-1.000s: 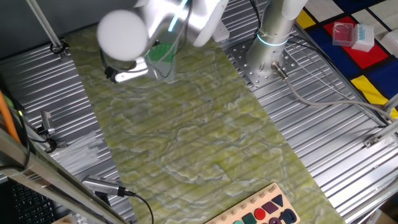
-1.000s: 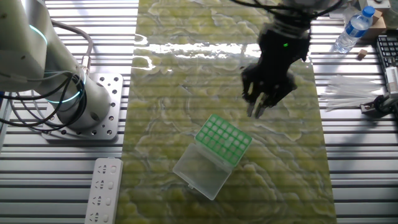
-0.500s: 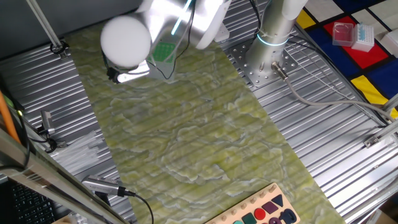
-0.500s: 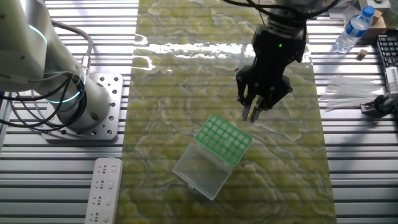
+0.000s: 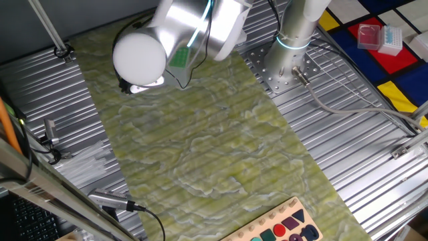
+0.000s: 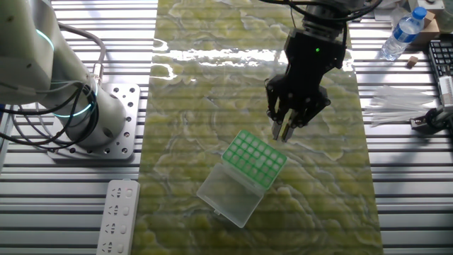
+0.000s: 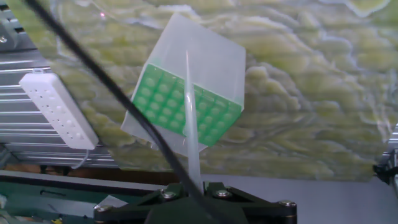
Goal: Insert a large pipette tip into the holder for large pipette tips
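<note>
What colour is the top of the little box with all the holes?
Green, on the holder for large pipette tips, with pale see-through sides. The hand view shows it best.

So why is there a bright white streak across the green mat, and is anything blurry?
The other fixed view: overhead light glares off the shiny mat. One fixed view: the arm's rounded end looms large and soft. Hand view: the holder is sharp.

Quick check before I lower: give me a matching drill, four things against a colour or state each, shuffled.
1. tip
2. holder
3. end effector
4. bottle

A. blue cap
B. green gridded top
C. shut on something thin
D. clear, pointing toward the grid

Pairs: 1-D, 2-B, 3-C, 4-A
</note>
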{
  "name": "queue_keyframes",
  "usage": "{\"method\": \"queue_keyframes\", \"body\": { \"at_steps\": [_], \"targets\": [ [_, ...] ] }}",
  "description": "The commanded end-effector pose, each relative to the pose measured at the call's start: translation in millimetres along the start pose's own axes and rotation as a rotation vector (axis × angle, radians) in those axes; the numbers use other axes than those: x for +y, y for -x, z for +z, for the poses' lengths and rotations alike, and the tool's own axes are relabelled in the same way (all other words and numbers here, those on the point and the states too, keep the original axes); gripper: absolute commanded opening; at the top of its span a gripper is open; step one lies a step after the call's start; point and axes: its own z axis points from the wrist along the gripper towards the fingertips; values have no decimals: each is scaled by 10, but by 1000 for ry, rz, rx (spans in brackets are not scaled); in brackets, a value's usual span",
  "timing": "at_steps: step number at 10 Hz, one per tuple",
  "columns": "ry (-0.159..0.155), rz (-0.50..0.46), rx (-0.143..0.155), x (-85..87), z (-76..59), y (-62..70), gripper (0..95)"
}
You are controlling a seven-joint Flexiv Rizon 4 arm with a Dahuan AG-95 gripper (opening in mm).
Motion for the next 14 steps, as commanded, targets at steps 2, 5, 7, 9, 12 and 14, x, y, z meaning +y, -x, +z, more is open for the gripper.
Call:
{"method": "queue_keyframes", "body": {
  "at_steps": [2, 5, 7, 9, 12, 14],
  "targets": [
    [-6, -5, 11, 8, 73, -41, 0],
    [-6, -15, 27, 2, 143, -100, 0],
    [-6, -21, 42, -1, 157, -115, 0],
    [-3, -17, 34, -11, 161, -111, 0],
    [1, 2, -10, -62, 124, -93, 0],
    [2, 25, -22, -62, 124, -93, 0]
  ]
}}
